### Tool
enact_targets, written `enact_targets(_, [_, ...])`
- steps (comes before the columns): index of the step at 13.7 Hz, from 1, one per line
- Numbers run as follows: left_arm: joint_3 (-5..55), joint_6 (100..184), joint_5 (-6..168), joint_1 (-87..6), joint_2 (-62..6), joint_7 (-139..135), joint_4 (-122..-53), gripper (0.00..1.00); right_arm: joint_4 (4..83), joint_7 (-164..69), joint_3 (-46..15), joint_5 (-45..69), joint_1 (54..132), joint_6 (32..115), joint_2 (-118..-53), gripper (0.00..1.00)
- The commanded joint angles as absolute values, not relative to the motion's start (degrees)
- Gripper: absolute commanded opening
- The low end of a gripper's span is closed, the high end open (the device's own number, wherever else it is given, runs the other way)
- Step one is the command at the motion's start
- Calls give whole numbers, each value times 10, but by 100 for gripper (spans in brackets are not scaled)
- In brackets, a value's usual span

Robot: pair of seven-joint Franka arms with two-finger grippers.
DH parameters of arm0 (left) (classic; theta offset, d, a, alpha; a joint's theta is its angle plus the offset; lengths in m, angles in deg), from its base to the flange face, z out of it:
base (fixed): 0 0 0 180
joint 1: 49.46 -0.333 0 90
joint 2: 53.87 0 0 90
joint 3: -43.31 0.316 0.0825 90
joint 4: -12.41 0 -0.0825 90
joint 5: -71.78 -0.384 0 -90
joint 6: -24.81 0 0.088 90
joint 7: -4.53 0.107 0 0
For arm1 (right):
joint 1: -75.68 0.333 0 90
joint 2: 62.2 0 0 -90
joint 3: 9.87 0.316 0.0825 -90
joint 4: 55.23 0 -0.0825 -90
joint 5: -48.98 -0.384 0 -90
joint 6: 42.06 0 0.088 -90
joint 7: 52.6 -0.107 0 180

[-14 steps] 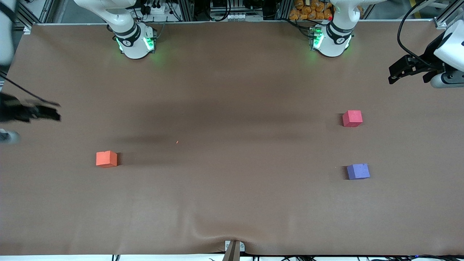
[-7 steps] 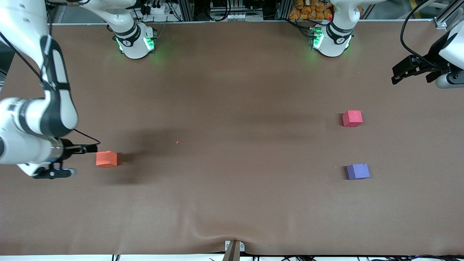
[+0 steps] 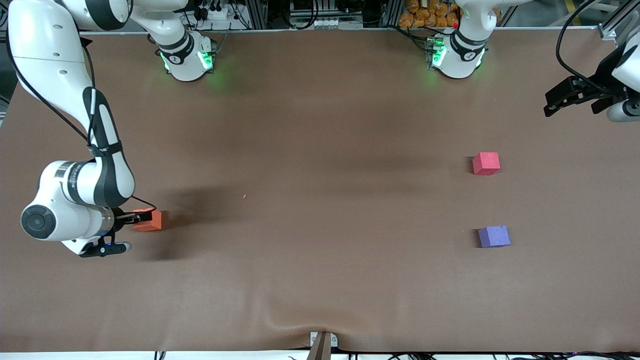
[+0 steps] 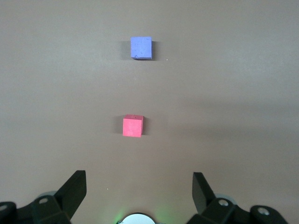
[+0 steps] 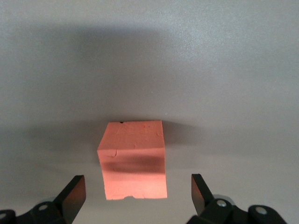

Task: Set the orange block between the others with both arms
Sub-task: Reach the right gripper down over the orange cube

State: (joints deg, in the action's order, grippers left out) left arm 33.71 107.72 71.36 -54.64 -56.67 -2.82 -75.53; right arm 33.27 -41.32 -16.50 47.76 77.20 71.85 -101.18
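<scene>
The orange block (image 3: 150,220) sits on the brown surface (image 3: 320,200) toward the right arm's end, at about nine o'clock from the centre of the front view, and I have the right gripper (image 3: 134,218) right over it with its jaws spread wide and nothing held; in the right wrist view the orange block (image 5: 133,159) lies between the two fingertips (image 5: 72,193) with clear space on each side. It looks to me like a matte foam cube, so I judge it light, a little soft and grippy rather than slick, with small nicks along its edges; it should not slip, but a hard squeeze could dent it. I would take it on two parallel side faces, low and centred, so it doesn't tilt. The pinkish-red cube (image 3: 486,163) and the purple-blue cube (image 3: 494,236) rest well apart from it toward the left arm's end, around three and four o'clock, with a bare gap between them. The left gripper (image 3: 570,96) waits over the surface's edge at two o'clock, jaws released and empty.
</scene>
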Motion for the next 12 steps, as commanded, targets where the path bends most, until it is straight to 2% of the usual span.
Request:
enact_targets(1, [335,1066,719,-554,-565,-17,-746,100,333,-400,-163,474,768,726,-1023,100])
enact_targets(9, [333,1068,725,-552,-562,-15,-745,100,341,-390,-163,470,769,751,-1038,100])
enact_targets(10, [333,1067,726,-552,-563,-14,-745,100,342,-390,-163,470,769,751,-1038,91])
enact_targets(12, [328,1064,726,-552,-569,-14,-748,100,343,-390,-163,470,770,750,-1039,67])
